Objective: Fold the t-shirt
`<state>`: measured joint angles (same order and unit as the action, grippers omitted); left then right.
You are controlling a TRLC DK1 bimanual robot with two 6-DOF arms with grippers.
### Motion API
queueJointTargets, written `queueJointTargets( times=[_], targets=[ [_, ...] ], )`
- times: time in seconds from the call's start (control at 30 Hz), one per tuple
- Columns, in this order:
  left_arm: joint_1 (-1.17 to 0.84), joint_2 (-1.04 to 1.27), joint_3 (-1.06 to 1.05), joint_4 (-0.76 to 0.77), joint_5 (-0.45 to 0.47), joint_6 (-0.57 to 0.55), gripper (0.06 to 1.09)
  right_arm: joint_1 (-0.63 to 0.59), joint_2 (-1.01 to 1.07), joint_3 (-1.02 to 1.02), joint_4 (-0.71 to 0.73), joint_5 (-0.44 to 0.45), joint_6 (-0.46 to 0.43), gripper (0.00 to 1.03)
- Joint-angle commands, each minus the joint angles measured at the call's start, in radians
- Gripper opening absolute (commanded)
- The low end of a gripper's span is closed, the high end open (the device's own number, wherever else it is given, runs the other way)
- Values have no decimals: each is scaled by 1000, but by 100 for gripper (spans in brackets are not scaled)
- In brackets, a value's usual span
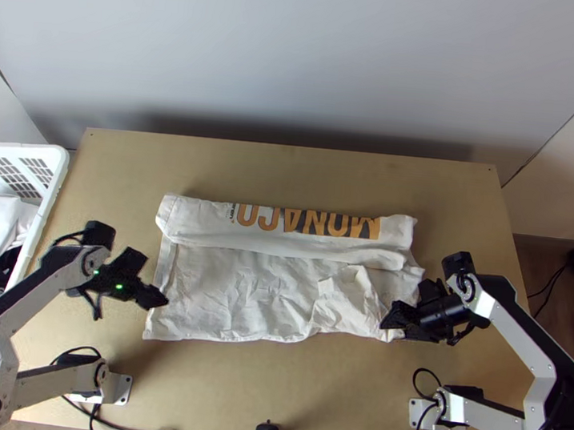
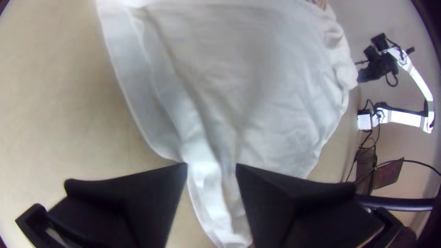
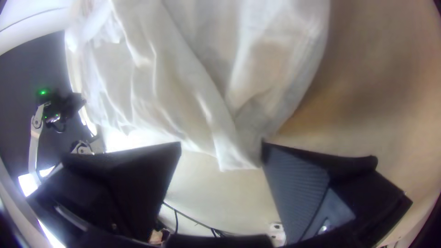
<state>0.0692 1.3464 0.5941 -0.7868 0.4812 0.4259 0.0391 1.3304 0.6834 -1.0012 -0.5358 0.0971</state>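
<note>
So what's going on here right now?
The t-shirt lies on the table, its far part folded over in a long band, the rest wrinkled. The left gripper is open at its left edge, the right gripper open around its near right corner. Neither is gripping it; the folding looks unfinished.

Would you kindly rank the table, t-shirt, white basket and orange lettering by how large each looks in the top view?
1. Table
2. T-shirt
3. White basket, counting just the part inside the view's edge
4. Orange lettering
</note>
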Motion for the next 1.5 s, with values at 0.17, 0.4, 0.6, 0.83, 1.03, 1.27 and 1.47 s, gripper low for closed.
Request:
queueJointTargets(
  times=[0.17,0.4,0.6,0.83,1.03,1.27,1.47],
  targets=[
    [1,-85,-30,37,-10,-7,9,5,-158,-5,141,131,82,3],
    [7,-153,0,12,-10,-18,9,8,-209,15,142,131,82,3],
    [18,-155,76,-57,-9,-41,9,10,-226,24,141,132,89,3],
    [7,-93,237,-132,-9,-56,9,21,-223,74,141,131,118,3],
    [30,37,374,-203,-9,-45,9,21,-208,127,145,132,128,3],
    [21,146,516,-256,-9,-44,9,24,-175,194,156,138,133,3],
    [14,208,572,-342,-9,-16,9,22,-165,202,157,148,133,3]
  ],
)
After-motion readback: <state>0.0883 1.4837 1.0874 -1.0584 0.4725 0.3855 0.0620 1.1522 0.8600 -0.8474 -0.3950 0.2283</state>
